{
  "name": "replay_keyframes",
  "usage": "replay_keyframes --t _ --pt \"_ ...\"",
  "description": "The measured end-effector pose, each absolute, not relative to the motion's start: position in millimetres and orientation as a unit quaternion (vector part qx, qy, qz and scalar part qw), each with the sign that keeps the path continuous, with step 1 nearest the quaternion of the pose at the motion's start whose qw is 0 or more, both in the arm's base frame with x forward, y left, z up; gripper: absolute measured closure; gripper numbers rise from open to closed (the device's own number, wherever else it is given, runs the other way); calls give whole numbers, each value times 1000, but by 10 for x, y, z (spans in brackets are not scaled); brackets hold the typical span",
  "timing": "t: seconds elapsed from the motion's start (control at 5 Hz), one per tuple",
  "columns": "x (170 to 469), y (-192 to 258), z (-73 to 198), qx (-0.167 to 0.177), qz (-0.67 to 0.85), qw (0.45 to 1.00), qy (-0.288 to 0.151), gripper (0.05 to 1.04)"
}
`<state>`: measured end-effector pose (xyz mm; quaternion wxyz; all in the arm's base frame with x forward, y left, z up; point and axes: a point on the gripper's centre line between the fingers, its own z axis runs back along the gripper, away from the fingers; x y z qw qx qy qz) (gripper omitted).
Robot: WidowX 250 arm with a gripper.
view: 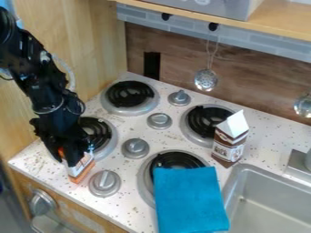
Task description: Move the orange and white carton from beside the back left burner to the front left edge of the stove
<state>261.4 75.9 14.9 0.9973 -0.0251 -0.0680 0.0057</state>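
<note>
In the camera view, the arm comes in from the upper left and its jaws (74,160) hang low over the near left part of the white, speckled worktop (130,218). They are pinching the upper part of a small white and orange box (81,169), whose orange lower end shows below them, near the front edge of the worktop; whether it touches the surface I cannot tell. Just beside the jaws, up and to the right, is a black coil burner (97,132), partly hidden by the arm. A grey knob (104,183) is near them to the lower right, and another knob (135,148) is farther right. Well above the jaws is the far left burner (129,94). To their right, well apart, a blue cloth (189,200) lies partly over the near right burner (176,160), and beyond it a brown and white carton (230,142) stands upright beside the far right burner (206,119). Farther right of the jaws is the metal sink (267,195). High to their upper right, a slotted ladle (206,80) hangs against the wooden wall panel (234,75).
</note>
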Motion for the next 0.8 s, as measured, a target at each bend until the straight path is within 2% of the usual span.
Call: replay_keyframes --t 0.4,0.6,0.8 --pt "2667 711 47 -15 -7 998 -61 687" --pt "2706 733 28 -10 0 998 -68 593" --pt "2683 726 17 -11 2 998 -60 292"
